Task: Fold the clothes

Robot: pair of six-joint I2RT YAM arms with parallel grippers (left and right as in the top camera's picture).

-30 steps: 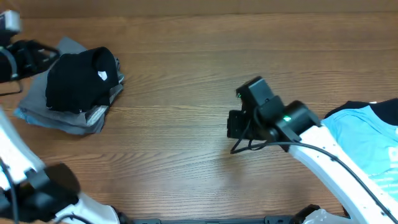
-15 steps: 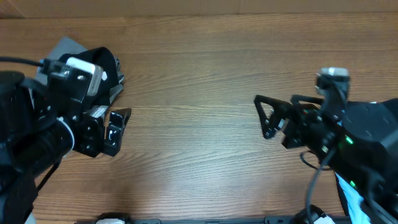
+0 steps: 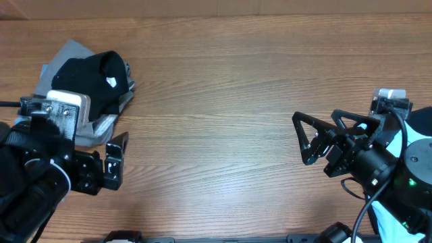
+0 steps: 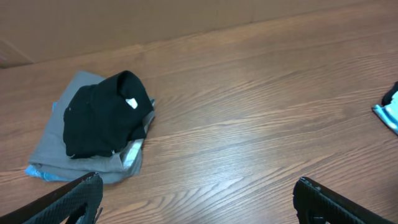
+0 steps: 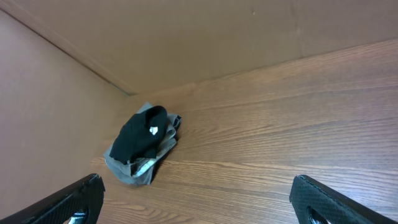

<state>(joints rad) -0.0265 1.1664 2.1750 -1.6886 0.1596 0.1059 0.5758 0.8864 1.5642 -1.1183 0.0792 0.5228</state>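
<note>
A stack of folded clothes lies at the table's far left, a black garment (image 3: 91, 84) on top of grey and light blue pieces (image 3: 67, 54). The left wrist view shows the same stack (image 4: 102, 121), and the right wrist view shows it far off (image 5: 142, 142). An unfolded light blue garment (image 4: 388, 111) peeks in at the right edge of the left wrist view. My left gripper (image 3: 113, 164) hovers open and empty in front of the stack, its fingers wide apart (image 4: 199, 199). My right gripper (image 3: 324, 135) stands open and empty at the right, facing the bare wood (image 5: 199, 199).
A brown wall (image 5: 186, 37) runs along the table's back and left sides. Bare wooden tabletop (image 3: 216, 121) stretches between the two grippers. My right arm's body covers most of the blue garment in the overhead view.
Both grippers have opened wide. The left one drew away from the stack toward the front edge. The right one pulled back from the middle toward the right side.
</note>
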